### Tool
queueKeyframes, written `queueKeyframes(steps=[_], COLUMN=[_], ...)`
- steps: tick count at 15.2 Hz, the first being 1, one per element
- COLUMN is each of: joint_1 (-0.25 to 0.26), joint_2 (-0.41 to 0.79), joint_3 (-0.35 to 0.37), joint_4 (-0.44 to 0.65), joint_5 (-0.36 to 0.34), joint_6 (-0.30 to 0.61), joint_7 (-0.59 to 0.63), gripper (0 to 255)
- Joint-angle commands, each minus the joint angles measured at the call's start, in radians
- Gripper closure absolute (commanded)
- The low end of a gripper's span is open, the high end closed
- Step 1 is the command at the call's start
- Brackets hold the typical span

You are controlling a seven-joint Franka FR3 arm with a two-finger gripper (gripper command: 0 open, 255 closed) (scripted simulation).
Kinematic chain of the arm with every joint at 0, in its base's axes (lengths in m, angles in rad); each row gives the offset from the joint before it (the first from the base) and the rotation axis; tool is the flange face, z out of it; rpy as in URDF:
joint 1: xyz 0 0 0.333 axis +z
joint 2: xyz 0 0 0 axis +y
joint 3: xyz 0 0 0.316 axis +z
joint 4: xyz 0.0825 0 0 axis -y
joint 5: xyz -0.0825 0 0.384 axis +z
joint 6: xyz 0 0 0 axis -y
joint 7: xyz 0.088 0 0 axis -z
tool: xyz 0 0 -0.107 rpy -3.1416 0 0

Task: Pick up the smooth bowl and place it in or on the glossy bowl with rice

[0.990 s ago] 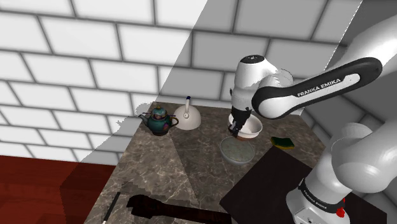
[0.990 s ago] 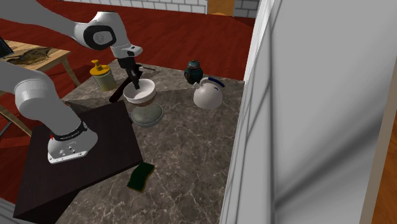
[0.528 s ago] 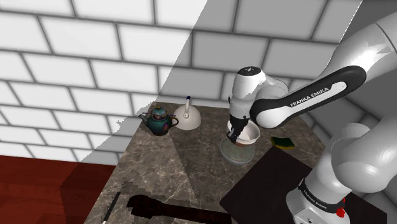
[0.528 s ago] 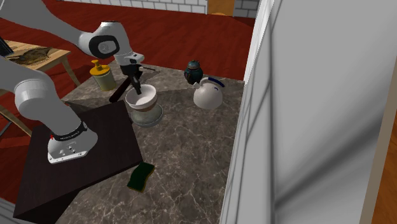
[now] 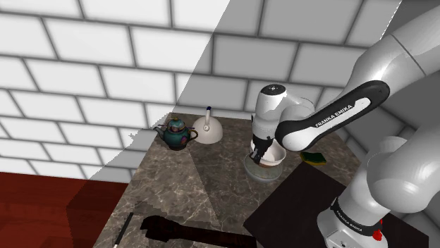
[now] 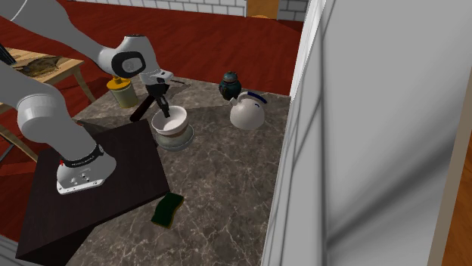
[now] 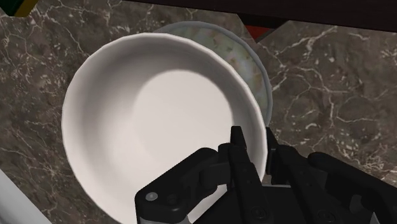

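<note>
The white bowl [image 7: 159,121] hangs by its rim, pinched between the narrow-set fingers [image 7: 236,145] of the gripper [image 7: 253,145]. It is almost nested in the glossy greyish bowl [image 7: 253,60], near the table's [image 6: 227,174] edge by the stand [image 6: 83,189]. It looks slightly off-centre. Best to lower it straight and slowly, and release only once it rests inside, or it may tip on the lower rim.

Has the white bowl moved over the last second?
Yes. In the shoulder view the white bowl has dropped toward the glossy bowl, which stayed put beneath it.
</note>
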Motion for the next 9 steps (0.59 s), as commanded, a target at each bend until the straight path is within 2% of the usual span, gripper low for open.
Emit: queueKeyframes(steps=[1,5,6,9], joint_1=[-0.001,-0.001,-0.001,-0.001], joint_2=[0.003,0.003,0.003,0.002], joint_3=[0.000,0.000,0.000,0.000], joint_4=[-0.001,-0.001,-0.001,-0.001], joint_5=[-0.001,-0.002,-0.001,-0.001], joint_6=[0.004,0.004,0.004,0.004], joint_7=[0.001,0.001,0.001,0.001], gripper=[255,255,0,0])
